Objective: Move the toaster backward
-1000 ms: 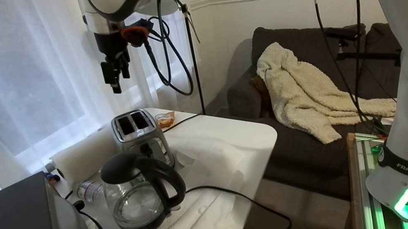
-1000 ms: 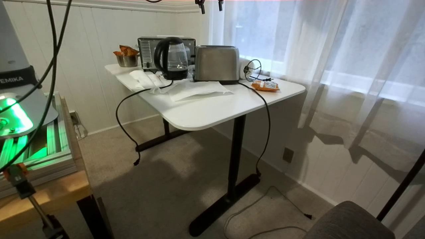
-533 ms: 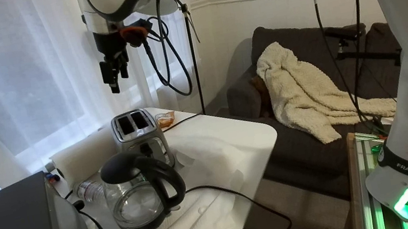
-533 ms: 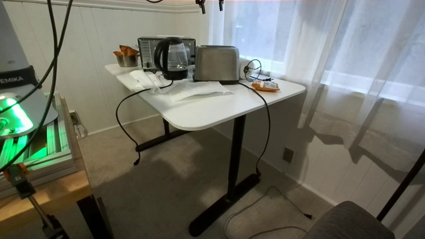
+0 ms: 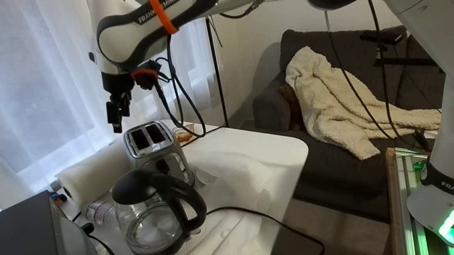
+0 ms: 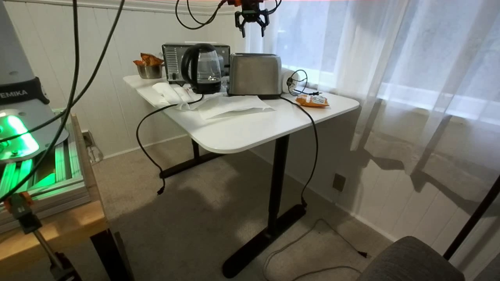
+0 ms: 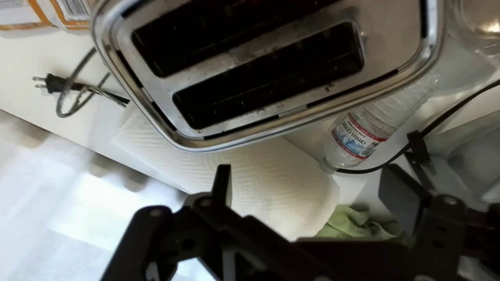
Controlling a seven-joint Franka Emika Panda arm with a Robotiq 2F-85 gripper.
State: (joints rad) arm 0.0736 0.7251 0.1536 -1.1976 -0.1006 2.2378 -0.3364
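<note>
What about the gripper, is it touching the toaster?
No, in an exterior view the gripper hangs higher than the toaster, with a visible gap between them.

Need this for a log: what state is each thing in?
Black two-fingered claw: open, empty
Boxy silver-metal two-slot toaster: upright, looks empty
Round glass kettle with black handle: upright, lid shut
White paper-towel roll: on its side
Clear plastic bottle: lying down
Green fabric cloth: crumpled
Black two-prong plug: unplugged
Green base light: lit
Cream fleecy blanket: draped
</note>
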